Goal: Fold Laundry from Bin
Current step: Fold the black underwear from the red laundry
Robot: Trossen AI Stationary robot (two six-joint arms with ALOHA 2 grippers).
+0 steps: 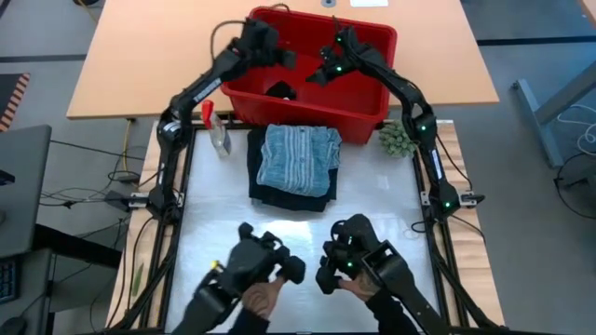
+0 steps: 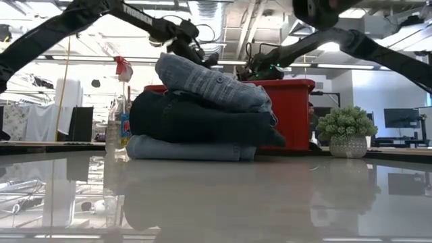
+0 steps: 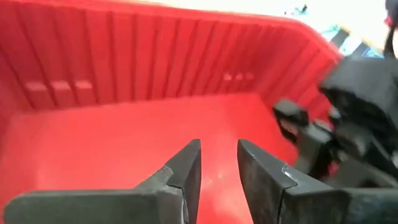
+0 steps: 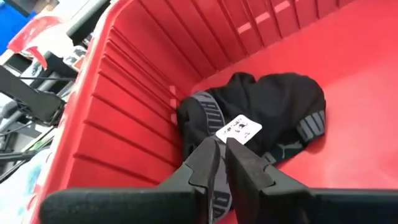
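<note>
**Last garment in the bin: risks at pickup**

Three folded garments are stacked on the table just in front of the red bin (image 1: 317,70): a light blue piece (image 2: 192,148) at the bottom, a dark one (image 2: 202,118) in the middle, and a faded denim-like piece (image 1: 298,158) on top. One black garment (image 4: 261,118) with grey trim and a white tag (image 4: 239,129) is seen left in the bin, bunched against a ribbed side wall near a corner.

Both arms are reached into the bin. The right gripper (image 4: 222,158) is aimed toward the black garment, its fingers nearly pressed together with only a thin slit between them; nothing is pinched. The left gripper (image 3: 219,165) is held above bare red floor, its fingers narrowly parted and empty, with the right arm visible just beside it.

Risks judged from this state:
- With the fingers so close together, the cloth may be pushed rather than taken; only the tag or a thin edge might be caught and slip on lifting.
- Because the garment lies against the wall, a finger may strike the ribs or floor and shift the bin.
- The two grippers are close inside a confined tub; contact between them is possible.
- A dangling garment carried out could brush the stack and topple the tilted top piece.
</note>
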